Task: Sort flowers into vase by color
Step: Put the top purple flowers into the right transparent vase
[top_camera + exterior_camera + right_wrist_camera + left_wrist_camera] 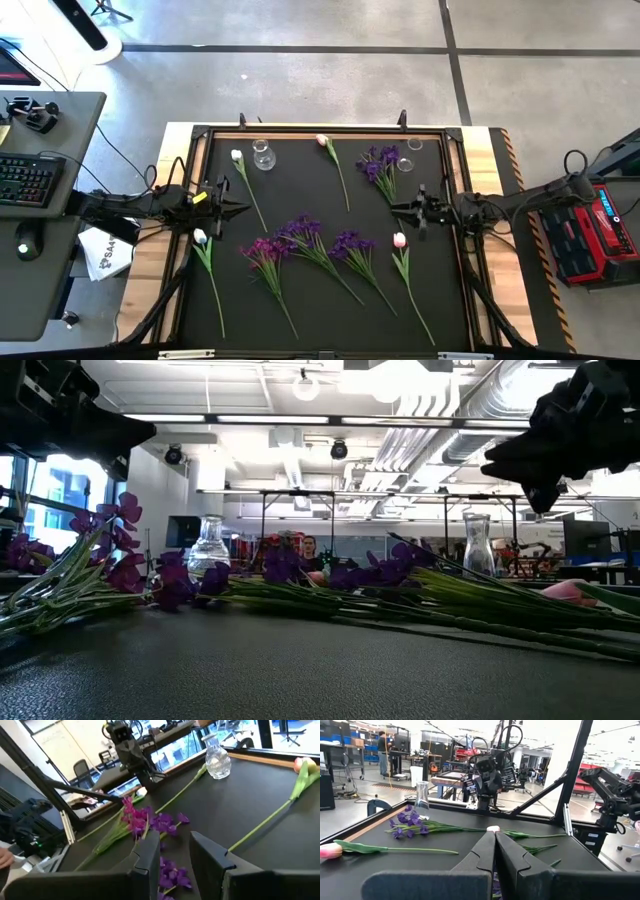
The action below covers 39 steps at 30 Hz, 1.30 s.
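Observation:
Artificial flowers lie flat on the black mat. In the high view there are two white tulips, two pink tulips, one purple cluster at the far right and two purple clusters and one magenta-pink cluster in the near middle. Two clear glass vases stand near the far edge. My left gripper hovers shut at mid-left, beside a white tulip's stem. My right gripper hovers open at mid-right, between the far purple cluster and a pink tulip.
A raised black frame and wooden border edge the mat. The two arms face each other across the middle. Bare mat lies between the grippers and along the near edge. A desk with a keyboard stands left of the table, and a red case right.

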{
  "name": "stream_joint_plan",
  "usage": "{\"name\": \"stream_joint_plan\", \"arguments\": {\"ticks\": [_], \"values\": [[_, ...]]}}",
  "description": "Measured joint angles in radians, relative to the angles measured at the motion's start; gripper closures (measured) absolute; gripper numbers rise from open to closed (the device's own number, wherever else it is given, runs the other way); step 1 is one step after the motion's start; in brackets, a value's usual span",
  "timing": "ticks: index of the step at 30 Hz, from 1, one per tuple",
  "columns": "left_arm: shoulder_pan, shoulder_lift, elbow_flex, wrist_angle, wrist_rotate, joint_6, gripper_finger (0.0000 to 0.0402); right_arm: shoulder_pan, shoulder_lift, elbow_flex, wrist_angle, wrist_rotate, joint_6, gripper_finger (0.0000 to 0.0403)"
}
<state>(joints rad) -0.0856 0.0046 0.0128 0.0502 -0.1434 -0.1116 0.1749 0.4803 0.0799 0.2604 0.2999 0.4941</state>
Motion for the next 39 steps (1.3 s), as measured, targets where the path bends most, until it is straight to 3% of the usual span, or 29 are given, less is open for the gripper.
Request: {"name": "stream_joint_plan", "arguments": {"ticks": [8,11,15,19,26,31,39], "values": [[0.0,0.0,0.0,0.0,0.0,0.0,0.0401,-0.013,0.015,0.001,0.124,0.033,-0.007,0.0314],[0.0,0.0,0.0,-0.001,0.0,0.0,0.0401,-0.012,0.034,0.063,0.098,0.03,-0.07,0.0314],[0.0,0.0,0.0,-0.001,0.0,0.0,0.0401,-0.002,0.135,0.22,-0.145,0.134,-0.12,0.0313],[0.0,0.0,0.0,-0.001,0.0,0.0,0.0401,-0.022,0.286,0.394,-0.441,0.198,-0.063,0.0292],[0.0,0.0,0.0,-0.001,0.0,0.0,0.0401,-0.108,0.553,0.602,-0.785,0.177,0.166,0.0182],[0.0,0.0,0.0,-0.001,0.0,0.0,0.0401,-0.207,0.746,0.635,-0.889,0.11,0.321,0.0124],[0.0,0.0,0.0,-0.001,0.0,0.0,0.0401,-0.341,0.977,0.647,-0.912,0.012,0.38,0.0127]]}}
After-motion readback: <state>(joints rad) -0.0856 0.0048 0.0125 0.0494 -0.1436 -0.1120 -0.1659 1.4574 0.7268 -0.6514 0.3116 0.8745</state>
